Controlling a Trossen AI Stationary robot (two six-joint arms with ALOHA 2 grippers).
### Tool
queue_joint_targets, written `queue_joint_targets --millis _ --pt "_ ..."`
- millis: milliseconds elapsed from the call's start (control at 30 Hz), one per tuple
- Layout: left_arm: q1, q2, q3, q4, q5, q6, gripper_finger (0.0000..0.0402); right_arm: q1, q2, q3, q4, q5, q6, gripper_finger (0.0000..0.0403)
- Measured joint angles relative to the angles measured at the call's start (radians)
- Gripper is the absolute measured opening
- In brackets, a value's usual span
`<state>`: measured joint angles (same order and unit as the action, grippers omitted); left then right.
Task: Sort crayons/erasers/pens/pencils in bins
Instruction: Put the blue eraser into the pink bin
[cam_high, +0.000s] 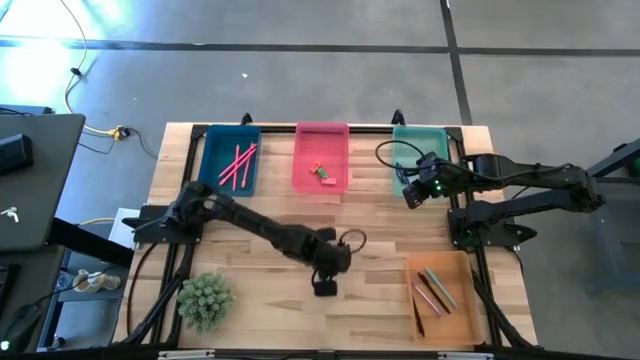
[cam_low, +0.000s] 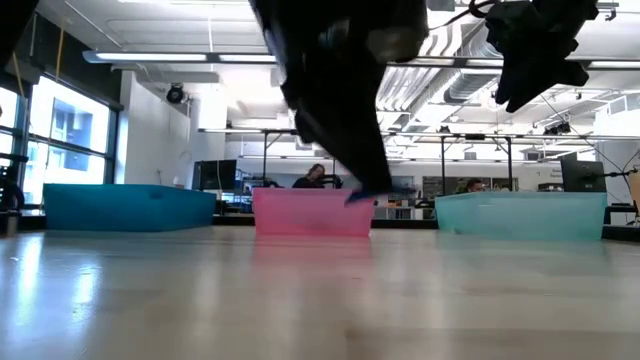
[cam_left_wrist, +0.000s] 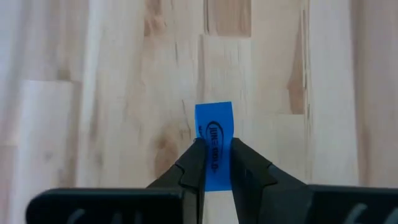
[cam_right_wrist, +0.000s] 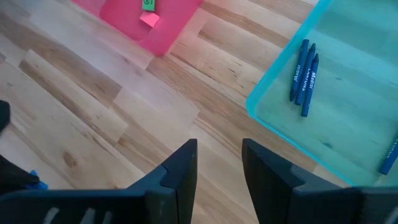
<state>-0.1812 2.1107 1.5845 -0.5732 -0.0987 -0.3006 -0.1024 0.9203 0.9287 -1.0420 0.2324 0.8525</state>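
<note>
While my left gripper (cam_left_wrist: 214, 158) is closed on a blue eraser (cam_left_wrist: 215, 134) above the bare table middle, most things already lie in the bins. Erasers lie in the pink bin (cam_high: 322, 160), so I judge this one goes there too. My right gripper (cam_right_wrist: 219, 163) waits half open and empty over the teal bin (cam_high: 405, 170).

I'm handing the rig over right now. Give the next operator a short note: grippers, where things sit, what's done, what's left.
Left gripper: shut on a blue eraser, low over the table's middle.
Right gripper: open, empty, hovering beside the teal bin.
Bins: blue bin holds pink sticks; pink bin holds small erasers; teal bin holds blue crayons; orange bin holds a few sticks.
Done: most items binned.
Left: likely drop the blue eraser into the pink bin. No other loose items visible on the table.
</note>
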Motion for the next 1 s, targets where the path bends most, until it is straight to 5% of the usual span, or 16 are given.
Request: queue_joint_targets --millis 533,1000 --pt "0.435 -0.195 0.002 -0.006 -0.052 0.207 0.0039 0.0 0.0 0.0 -0.004 -0.004 -0.023 0.0119" --pt "0.68 -0.157 0.003 -0.138 0.009 0.208 0.0039 -0.009 0.0 0.0 -0.003 -0.004 -0.087 0.0119"
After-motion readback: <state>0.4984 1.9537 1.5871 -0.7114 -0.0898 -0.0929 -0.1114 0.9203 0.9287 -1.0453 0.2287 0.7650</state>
